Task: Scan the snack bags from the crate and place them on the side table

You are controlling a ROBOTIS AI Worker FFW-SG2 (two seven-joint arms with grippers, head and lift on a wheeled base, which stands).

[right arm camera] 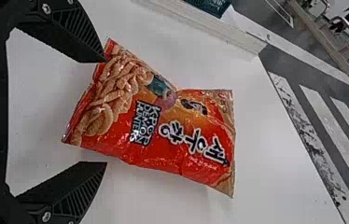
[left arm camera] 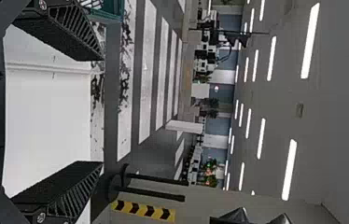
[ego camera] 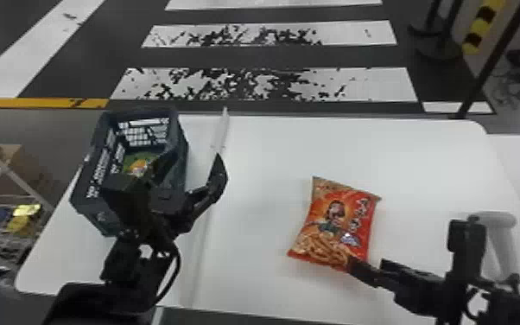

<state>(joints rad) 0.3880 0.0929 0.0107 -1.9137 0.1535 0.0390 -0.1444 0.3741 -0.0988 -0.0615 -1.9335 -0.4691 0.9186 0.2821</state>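
Head view. From where I stand: crate (ego camera: pixel 95 175) on the left part of the white table (ego camera: pixel 267 151), a green bag (ego camera: pixel 139 160) inside. Red snack bag (ego camera: pixel 337 220) out on the table's open middle, printed face up, well apart from the crate; probably laid flat so the right arm can reach it and its pack can be scanned. Pale handled device (ego camera: pixel 503 248) beside the right arm, perhaps the scanner, presumably kept near the arm that would use it. Further white surface (ego camera: pixel 518 155) at the right edge; may be the side table, cannot confirm. Left gripper (ego camera: pixel 195 156) over the crate's near right side, a spot that would suit fetching the green bag next. Right gripper (ego camera: pixel 367 263) low at the red snack bag's near right corner.

Left wrist view. Jaws spread wide, table and floor seen between them. Nothing grasped. One finger lies in line with a corner of the crate; contact cannot be judged.

Right wrist view. Jaws also well apart, the red snack bag's end just ahead of the gap. One fingertip overlaps the bag's edge; touching or merely above, cannot tell. No grasp. Judgement: gripper needs shifting so the bag end sits between both fingers; closing from here might catch only a corner or push the bag askew.
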